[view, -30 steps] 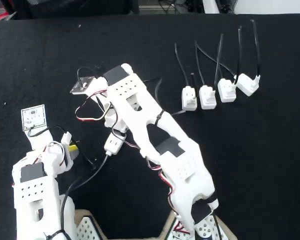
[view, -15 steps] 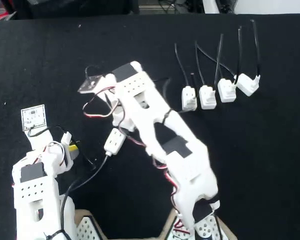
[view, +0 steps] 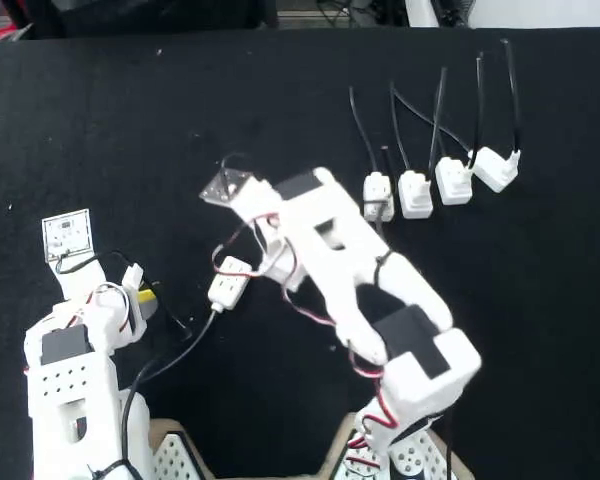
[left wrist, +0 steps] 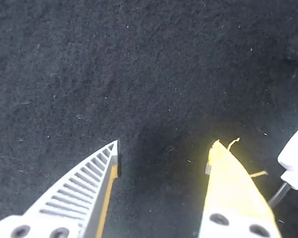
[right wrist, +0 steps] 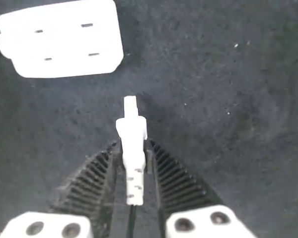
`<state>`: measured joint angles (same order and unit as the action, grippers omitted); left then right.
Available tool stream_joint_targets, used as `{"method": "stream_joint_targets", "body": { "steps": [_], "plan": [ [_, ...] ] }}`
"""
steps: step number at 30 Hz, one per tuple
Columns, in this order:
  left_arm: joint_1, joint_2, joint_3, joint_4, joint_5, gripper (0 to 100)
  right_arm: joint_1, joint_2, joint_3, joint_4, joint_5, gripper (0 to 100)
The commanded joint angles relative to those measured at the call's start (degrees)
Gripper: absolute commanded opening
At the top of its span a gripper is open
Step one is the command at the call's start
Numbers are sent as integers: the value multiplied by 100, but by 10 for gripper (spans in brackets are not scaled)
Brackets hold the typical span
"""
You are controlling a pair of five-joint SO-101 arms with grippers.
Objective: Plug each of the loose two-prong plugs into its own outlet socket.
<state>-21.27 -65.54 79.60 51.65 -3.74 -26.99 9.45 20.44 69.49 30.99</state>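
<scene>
Right claw (right wrist: 131, 148) clamped on a white plug (right wrist: 131, 130), whose tip sticks out past the fingers and points just past the side of the white outlet block (right wrist: 59, 44), close but not touching. Outlet block lies on the black bench (view: 100, 110), left of centre toward the near edge. Four more white plugs (view: 416, 193) with black cords (view: 438, 105) sit in a row toward the far right corner. Left claw (left wrist: 165, 145) spread wide, nothing in it, near the near left corner.

A robotics lab bench: a black-clothed table (view: 70, 110) with two white printed arms (view: 75, 390) based at 6 o'clock.
</scene>
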Motion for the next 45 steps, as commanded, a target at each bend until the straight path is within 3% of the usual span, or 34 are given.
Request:
{"method": "stream_joint_targets", "body": {
  "steps": [1, 12, 23, 31, 35, 45],
  "plan": [
    [-57, -62, -163, -53, -18, 288, 105, -673, 567, -510, -53, 16],
    [-57, -62, -163, -53, -18, 288, 97, -1156, 1174, -527, -9, 81],
    [-57, -62, -171, -53, -18, 288, 88, -1156, 1437, -598, -9, 81],
    [-57, -62, -171, -53, -18, 288, 149, -1165, 1859, -1371, 0, 81],
    [-57, -62, -171, -53, -18, 288, 299, -1235, 1815, -1363, 0, 6],
    [-57, -62, -171, -53, -18, 288, 484, -1736, 2070, -1204, 0, 17]
  ]
}}
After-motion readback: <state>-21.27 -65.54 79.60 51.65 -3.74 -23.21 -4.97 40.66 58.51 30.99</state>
